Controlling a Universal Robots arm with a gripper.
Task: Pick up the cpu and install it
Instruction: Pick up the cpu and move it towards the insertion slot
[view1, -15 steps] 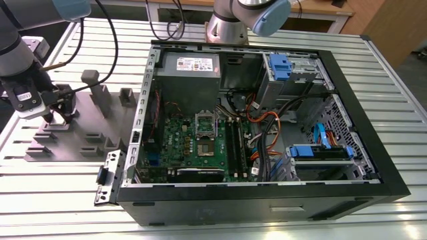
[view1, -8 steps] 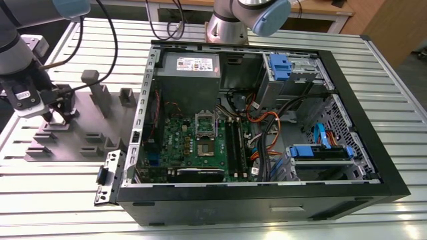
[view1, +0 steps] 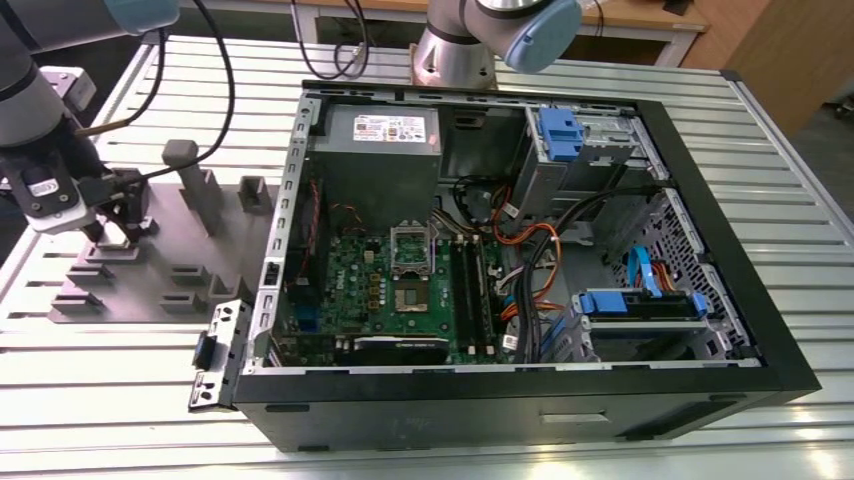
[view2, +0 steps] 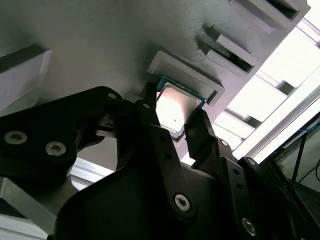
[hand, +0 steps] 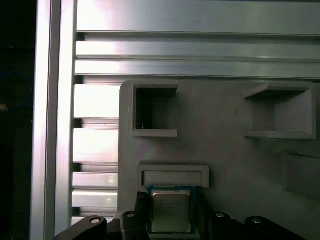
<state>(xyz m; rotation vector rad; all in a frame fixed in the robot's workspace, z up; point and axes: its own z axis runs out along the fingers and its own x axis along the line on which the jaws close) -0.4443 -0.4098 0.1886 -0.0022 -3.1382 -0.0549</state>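
Claw (view2: 175, 122) is down on the fixture (view1: 147, 270) at the left of the worktop (view1: 107, 400). It is narrowed around the cpu (view2: 177, 106), with one finger (view2: 150, 117) against each of two opposite edges. Looks like it has hold. Can't tell whether the chip is lifted clear of the fixture.

Risks:
- Grip is on thin edges only. Uneven contact could let the cpu tilt or slip out.
- The raised lip (hand: 173, 175) sits just beside the chip. A skewed lift could snag a corner on it.
- The socket (view1: 411, 290) is well apart to the right, over the case (view1: 534, 400) wall. A loose grip on that run means a drop.
- Orange cables (view1: 534, 270) run near the socket's right side, so little room for the claw there.

Containers:
- Fixture: the cpu is between the fingers, and the two pockets (hand: 155, 112) beyond it look empty. Grey blocks (view1: 187, 180) stand at its far side.
- Case, open on top: green board (view1: 380, 300) with the socket mid-board, power supply (view1: 380, 135) at the far left, blue drive cage (view1: 574, 135) at the far right.
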